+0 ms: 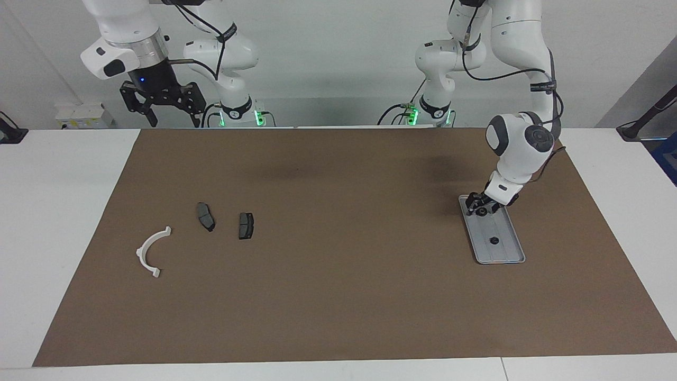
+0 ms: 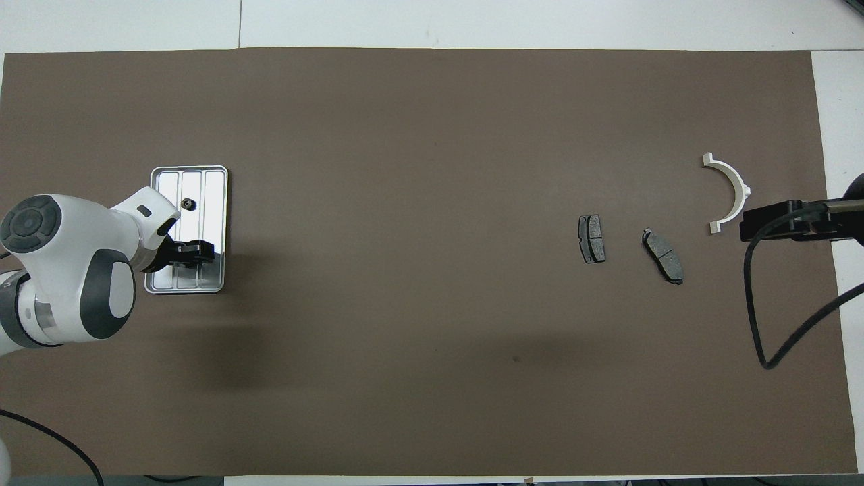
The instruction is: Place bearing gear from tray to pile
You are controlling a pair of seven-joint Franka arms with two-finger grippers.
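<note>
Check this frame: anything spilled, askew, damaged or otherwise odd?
Nothing stands out. The tray lies flat with a small dark gear in it; the left gripper is down at its robot-side end. The white bracket and two brake pads lie apart, undamaged. The right gripper waits raised.

One tray [image 1: 497,248], two brake pads [image 1: 206,217], one bracket [image 1: 151,251]

No legible text, label, brand, number or sign appears anywhere in either view; the black band on the left arm [image 1: 542,87] carries small markings too faint to read.
</note>
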